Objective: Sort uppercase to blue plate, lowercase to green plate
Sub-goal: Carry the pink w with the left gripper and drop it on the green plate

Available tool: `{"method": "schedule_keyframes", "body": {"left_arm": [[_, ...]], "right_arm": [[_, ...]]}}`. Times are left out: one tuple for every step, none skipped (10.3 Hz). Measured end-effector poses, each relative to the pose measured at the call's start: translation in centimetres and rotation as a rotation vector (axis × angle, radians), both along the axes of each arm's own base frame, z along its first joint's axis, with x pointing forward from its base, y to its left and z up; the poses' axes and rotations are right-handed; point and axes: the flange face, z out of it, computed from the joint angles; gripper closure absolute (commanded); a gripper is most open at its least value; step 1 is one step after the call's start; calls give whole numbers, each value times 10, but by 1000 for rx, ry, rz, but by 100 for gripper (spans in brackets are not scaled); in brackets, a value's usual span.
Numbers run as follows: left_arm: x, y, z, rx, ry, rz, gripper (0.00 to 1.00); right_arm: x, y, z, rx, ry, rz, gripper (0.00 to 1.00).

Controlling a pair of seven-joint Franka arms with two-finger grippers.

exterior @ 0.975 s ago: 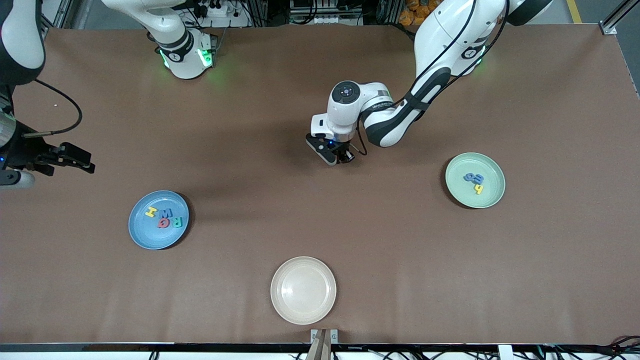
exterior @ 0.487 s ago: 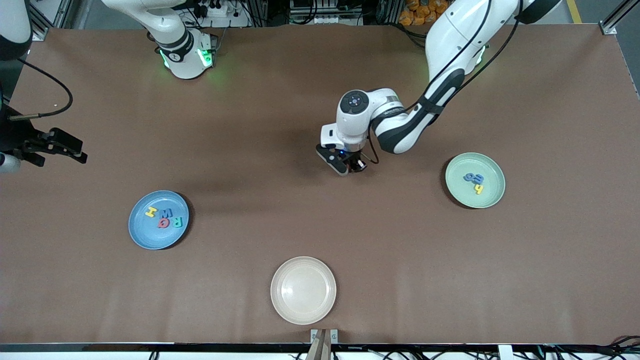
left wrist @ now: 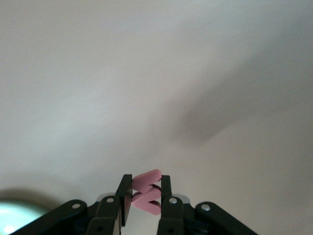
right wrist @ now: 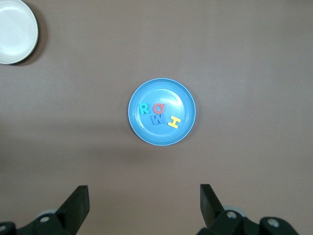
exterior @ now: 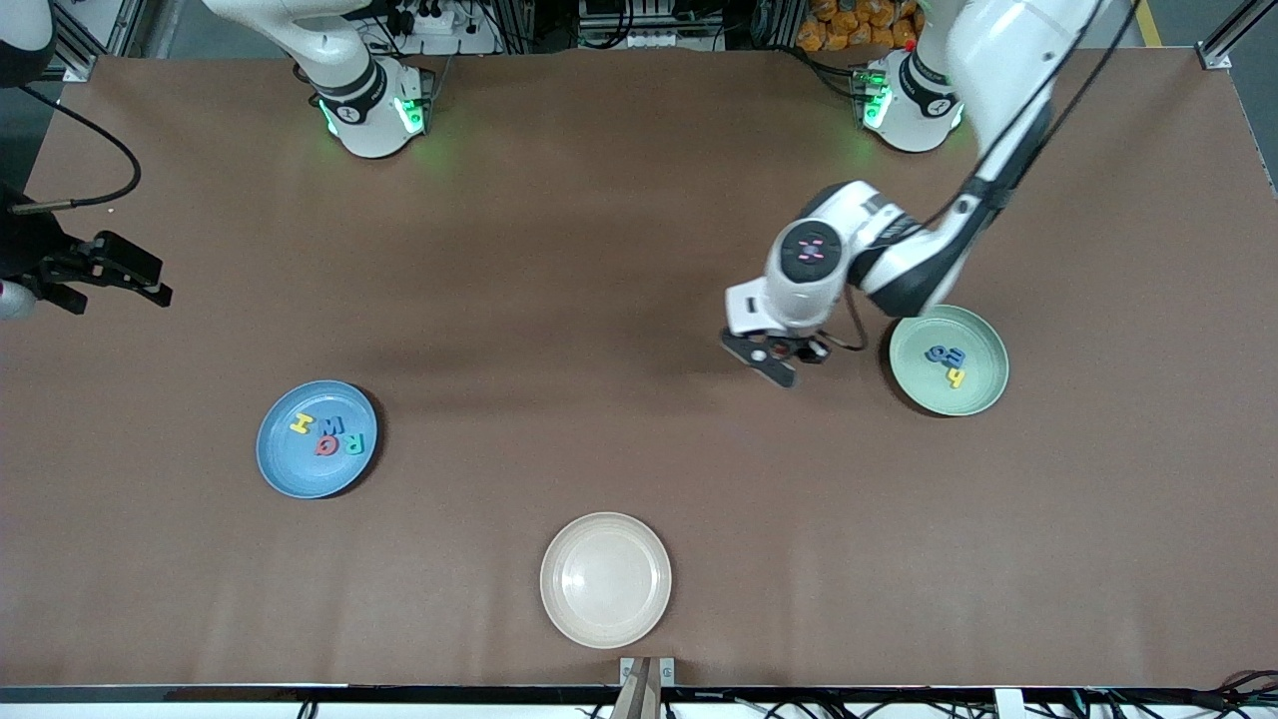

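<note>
Left gripper (left wrist: 142, 201) clamps the small pink foam lowercase w (left wrist: 145, 192) edgewise above bare table. Foam looks light and squashy, so a flat-side pinch suits. Right gripper (right wrist: 142, 208) waits, jaws spread.

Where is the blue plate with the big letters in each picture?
Front view: blue plate on the table toward the right arm's end, holding four letters.
Left wrist view: not in it.
Right wrist view: blue plate in the middle, under the open right gripper.
Shared landmark: cream plate.
</note>
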Motion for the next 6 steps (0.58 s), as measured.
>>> {"method": "schedule_keyframes", "body": {"left_arm": [[10,44,10,9,28,10,100],[18,92,18,11,61,13,100],[23,141,21,8,85,28,100],[22,182,18,1,107,57,100],[17,210,9,-8,128,87,100],[11,224,0,-19,133,109,100]], "right_arm": [[-2,3,0,0,11,6,0],[-3,4,5,-2,9,9,0],[-4,5,8,-10,6,13,0],[-5,8,9,-22,8,20,0],[-6,13,9,-29,13,21,0],[-7,16,9,-33,19,18,0]]}}
